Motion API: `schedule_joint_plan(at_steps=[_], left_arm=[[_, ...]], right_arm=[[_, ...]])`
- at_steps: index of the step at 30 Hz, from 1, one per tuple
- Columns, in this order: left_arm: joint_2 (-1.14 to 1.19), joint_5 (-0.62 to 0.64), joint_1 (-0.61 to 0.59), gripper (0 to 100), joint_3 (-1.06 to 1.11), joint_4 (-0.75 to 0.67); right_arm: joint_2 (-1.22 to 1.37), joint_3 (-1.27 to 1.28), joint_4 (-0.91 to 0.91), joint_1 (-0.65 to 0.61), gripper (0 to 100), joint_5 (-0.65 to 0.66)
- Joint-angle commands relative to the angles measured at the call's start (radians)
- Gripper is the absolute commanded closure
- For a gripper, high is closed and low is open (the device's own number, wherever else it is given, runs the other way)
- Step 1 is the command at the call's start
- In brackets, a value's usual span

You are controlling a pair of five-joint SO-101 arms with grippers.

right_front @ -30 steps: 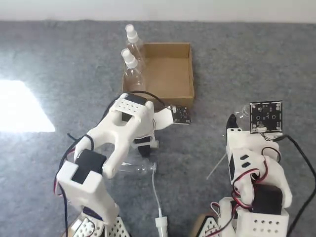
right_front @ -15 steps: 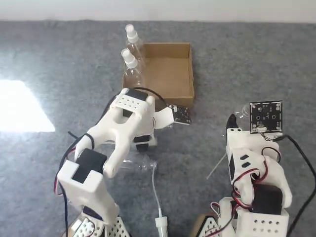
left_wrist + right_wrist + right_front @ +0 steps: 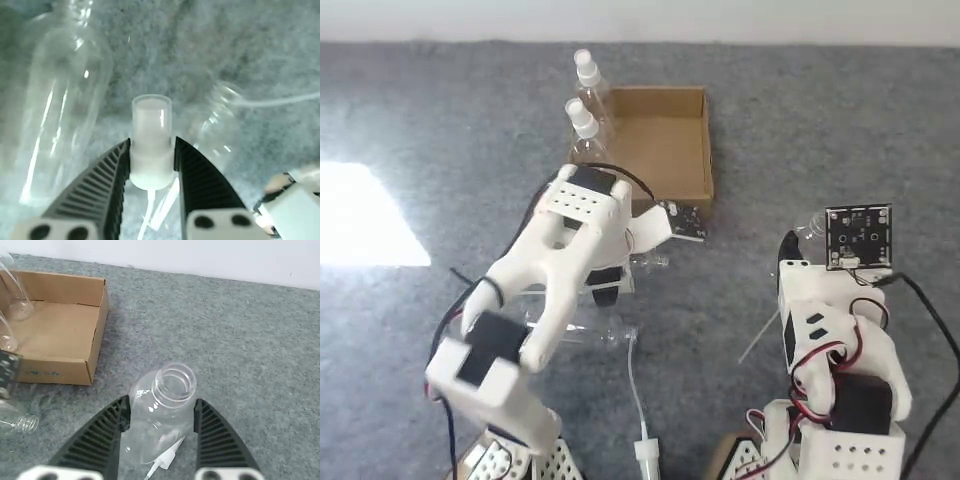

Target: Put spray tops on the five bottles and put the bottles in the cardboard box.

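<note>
Holding: the left gripper (image 3: 151,145) is closed on a white spray top (image 3: 151,131), with one finger on each side of it.
Top's long line: it runs along the fingers. The cap end sticks out past the fingertips and the thin tube trails back toward the wrist.
Open bottle: the right gripper (image 3: 162,404) is partly closed around a clear open bottle (image 3: 157,420) that has no top. Its round mouth pokes out past the fingertips.
Which way: that mouth lies off to the right of the left gripper, well apart from it. I think the left arm has to bring the top across, tube end first, so the top may need turning.
Closer bottles: two lying bottles, about the same size, rest on the table (image 3: 440,120) just past the left fingertips, one on each side. They are nearer to the top than the held bottle is.
Box: the cardboard box (image 3: 705,150) sits just ahead of the left gripper.
Done bottles: two capped bottles (image 3: 582,125) stand at the box's left wall. I cannot tell if they are inside.
Spare top: another top (image 3: 646,452) lies behind both grippers.
</note>
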Motion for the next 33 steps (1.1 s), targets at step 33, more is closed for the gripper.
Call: schedule_joint_plan(at_steps=[33], left_arm=[[-0.789,0.815,-0.032,96,-0.038,-0.245]], right_arm=[[-0.016,-0.011,0.09,-0.43,92.9,0.054]])
